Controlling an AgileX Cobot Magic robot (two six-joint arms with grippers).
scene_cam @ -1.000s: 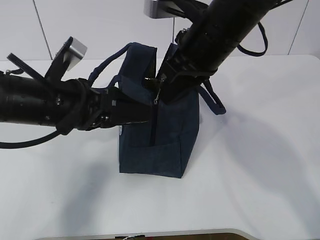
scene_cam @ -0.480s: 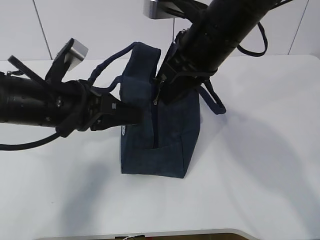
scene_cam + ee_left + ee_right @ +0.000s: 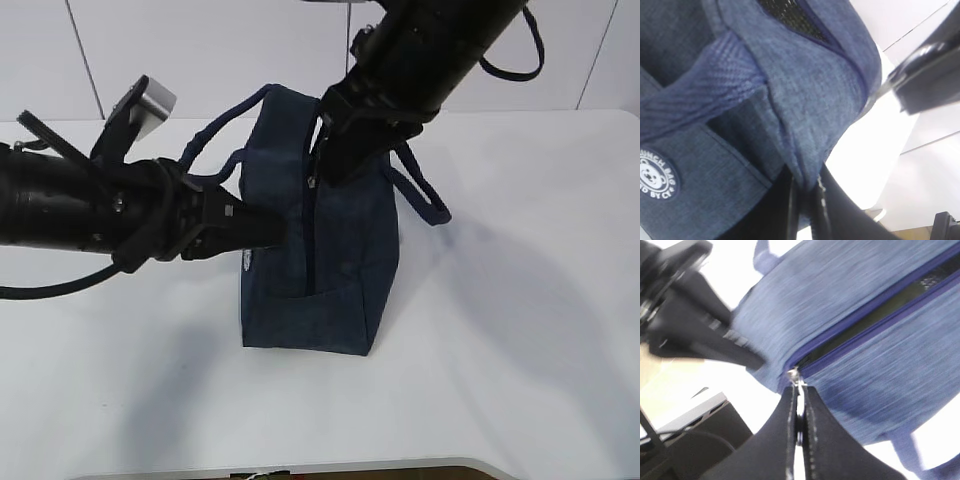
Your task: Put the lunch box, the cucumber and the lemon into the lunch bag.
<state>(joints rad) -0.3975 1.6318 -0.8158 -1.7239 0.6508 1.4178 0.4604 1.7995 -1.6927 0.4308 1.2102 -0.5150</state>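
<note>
The dark navy lunch bag (image 3: 340, 270) stands upright on the white table (image 3: 520, 330). My left gripper (image 3: 275, 232) is shut on a fold of the bag's fabric at its left side; the left wrist view shows the fold (image 3: 805, 165) pinched between the jaws of that gripper (image 3: 807, 187). My right gripper (image 3: 318, 170) is shut on the metal zipper pull (image 3: 796, 376) at the bag's near top edge. In the right wrist view a dark gap shows along the zipper (image 3: 865, 322) beyond the pull. The lunch box, the cucumber and the lemon are out of view.
One loop handle (image 3: 425, 195) hangs at the bag's right, the other (image 3: 215, 135) rises at the left behind my left arm (image 3: 80, 205). White wall panels stand behind the table. The table's front edge (image 3: 350, 466) runs along the bottom.
My right arm has risen with the zipper pull, but the bag's top has kept about the same height and shape. My left gripper has shut and is now pinching the fabric.
</note>
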